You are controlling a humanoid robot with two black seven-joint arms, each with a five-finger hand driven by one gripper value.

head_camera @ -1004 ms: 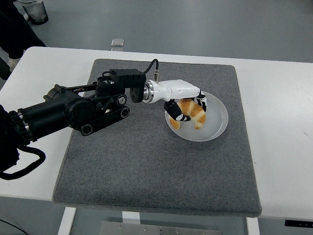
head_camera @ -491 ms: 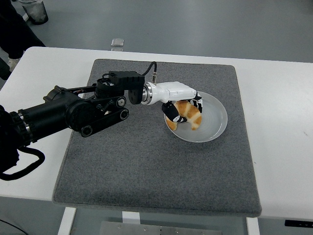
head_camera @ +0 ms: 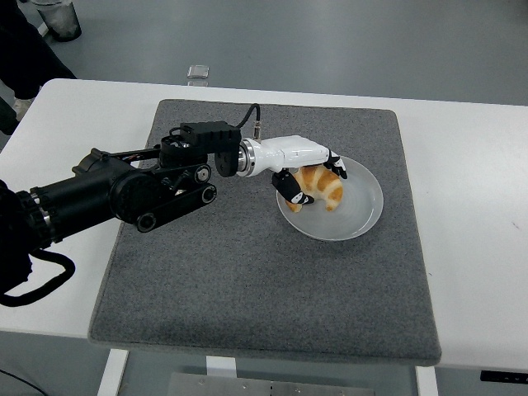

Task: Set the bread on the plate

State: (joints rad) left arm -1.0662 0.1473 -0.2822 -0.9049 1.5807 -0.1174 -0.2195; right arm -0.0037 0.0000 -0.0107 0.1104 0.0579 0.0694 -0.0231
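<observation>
A golden croissant (head_camera: 323, 190) lies in the left part of a round grey plate (head_camera: 367, 216) on the grey mat. My left hand (head_camera: 318, 183), white with black fingertips, reaches in from the left and sits over the croissant's left end. Its fingers (head_camera: 337, 165) are spread and lifted above the croissant's far side, and the thumb (head_camera: 295, 195) is beside its near-left end. The grip looks loosened, with the croissant resting on the plate. The right arm is not in view.
The grey mat (head_camera: 247, 280) covers the middle of the white table (head_camera: 478, 247). My black left forearm (head_camera: 124, 194) lies across the mat's left side. A small clear object (head_camera: 198, 73) sits at the table's far edge. A person's dark clothing (head_camera: 21, 49) shows at top left.
My left hand has drawn back slightly to the left and its fingers have lifted off the croissant, which now shows more fully on the plate. The plate shifted slightly left.
</observation>
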